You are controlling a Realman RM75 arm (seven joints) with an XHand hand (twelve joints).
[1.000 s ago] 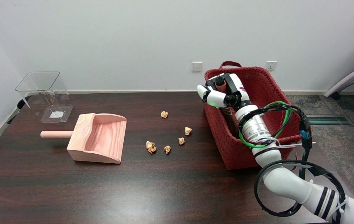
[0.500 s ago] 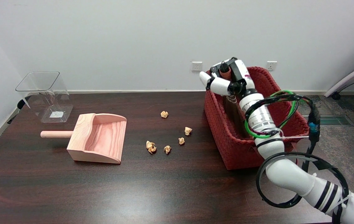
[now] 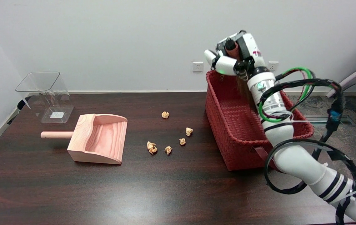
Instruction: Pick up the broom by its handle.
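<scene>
The right hand (image 3: 233,57) is raised above the far left corner of the red woven basket (image 3: 224,125), its fingers wrapped around the handle of the broom (image 3: 244,89), which it holds clear in the air. Only a short reddish-brown stub of the handle shows, poking out of the top of the fist; below the hand a tuft of brown bristles hangs down over the basket's inside, partly hidden by the wrist and forearm, so the broom's full shape cannot be made out. The basket stands on the right part of the dark wooden desk (image 3: 134,193). Left of it, well apart, five crumpled paper balls (image 3: 151,147) lie scattered at mid-desk. Further left rests a pale wooden dustpan (image 3: 98,139), its round handle pointing left, and beyond that, at the far left corner, stands a clear plastic container (image 3: 45,95)
</scene>
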